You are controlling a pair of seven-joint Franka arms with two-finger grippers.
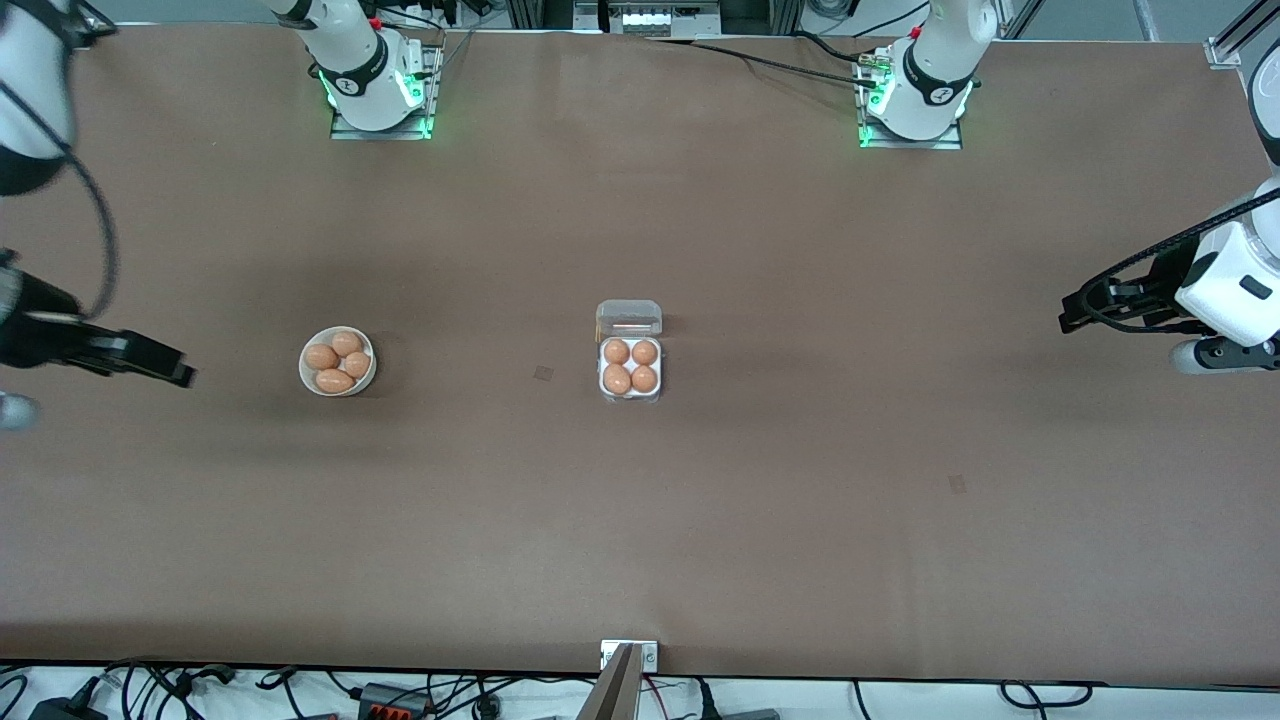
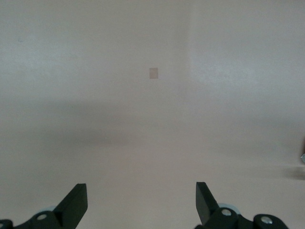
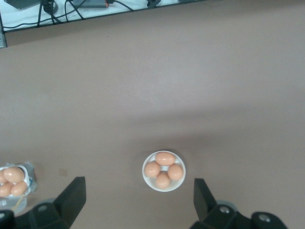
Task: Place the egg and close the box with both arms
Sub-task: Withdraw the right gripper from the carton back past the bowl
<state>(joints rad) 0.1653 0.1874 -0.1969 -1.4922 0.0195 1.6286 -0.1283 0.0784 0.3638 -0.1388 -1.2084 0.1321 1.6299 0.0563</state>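
The box (image 1: 603, 385), a clear plastic carton, sits mid-table with its lid (image 1: 629, 318) open and tipped back toward the robots. An orange-brown egg (image 1: 617, 352) lies in each of its cells. My right gripper (image 1: 183, 375) is open and empty, up over the table at the right arm's end, beside the bowl. Its wrist view shows the bowl (image 3: 147, 181) between the open fingers (image 3: 71, 195) and part of the box (image 3: 27, 167) at the edge. My left gripper (image 1: 1066, 319) is open and empty over bare table at the left arm's end; its wrist view (image 2: 142, 188) shows only table.
A round white bowl (image 1: 305, 375) with several eggs (image 1: 335, 380) stands toward the right arm's end, level with the box. Small tape marks (image 1: 543, 373) (image 1: 957, 484) lie on the brown table. A metal bracket (image 1: 629, 655) sits at the table's near edge.
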